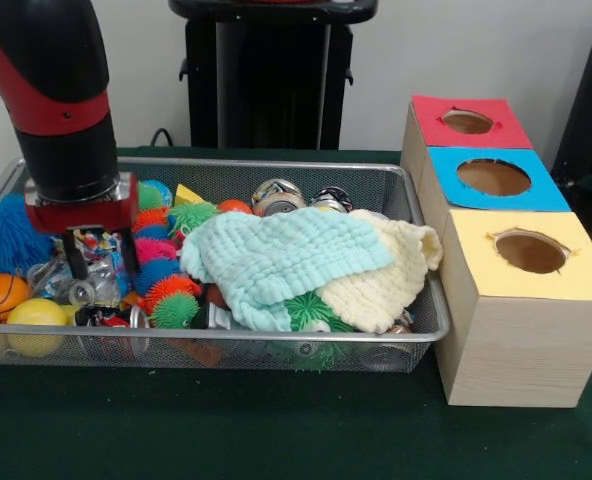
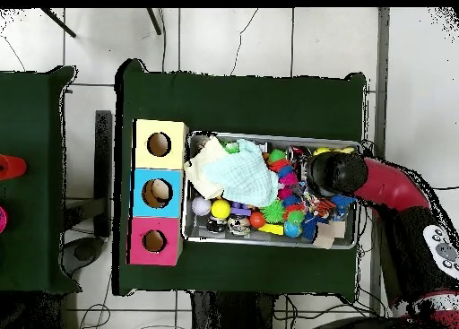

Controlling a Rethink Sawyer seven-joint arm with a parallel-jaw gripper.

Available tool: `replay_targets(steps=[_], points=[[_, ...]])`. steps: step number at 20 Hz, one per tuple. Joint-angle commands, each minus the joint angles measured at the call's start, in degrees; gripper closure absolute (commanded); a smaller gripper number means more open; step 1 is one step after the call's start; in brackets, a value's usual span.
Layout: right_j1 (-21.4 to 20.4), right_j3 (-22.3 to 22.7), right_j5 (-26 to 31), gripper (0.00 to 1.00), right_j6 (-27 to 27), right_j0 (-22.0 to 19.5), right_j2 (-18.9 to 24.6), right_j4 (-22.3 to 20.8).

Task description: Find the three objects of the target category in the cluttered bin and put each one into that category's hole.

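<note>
We have the gripper (image 1: 101, 262) down in the bin's (image 1: 416, 330) left end, fingers apart over crinkly wrappers (image 1: 94, 275), and from here they could snag clutter, with cloths (image 1: 286, 255) hiding targets mid-bin

The bin (image 1: 416, 215) is silver wire mesh, faintly shiny. Two cloths, mint (image 1: 276, 255) and cream (image 1: 391, 280), look soft and waffle-textured. The spiky balls (image 1: 176, 310) seem rubbery, the yellow ball (image 1: 36, 325) smooth. The box (image 1: 511, 340) shows pale matt wood grain, with tops that look like coloured paper. The tablecloth (image 1: 276, 430) is matt green.
</note>
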Motion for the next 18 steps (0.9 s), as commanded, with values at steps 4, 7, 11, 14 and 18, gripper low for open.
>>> replay_targets(steps=[4,7,11,14,18], points=[[7.7,-8.7,-0.4,0.0,2.4,3.8,1.4,-0.9],[9.2,-10.3,-1.2,0.0,1.5,4.1,1.5,-1.4],[9.6,-11.5,-0.6,0.0,0.5,4.4,1.7,-1.7],[10.3,-12.9,0.7,0.0,-0.3,4.8,1.9,-1.9],[8.9,-12.1,2.0,0.0,-0.8,4.4,1.9,-1.9]])
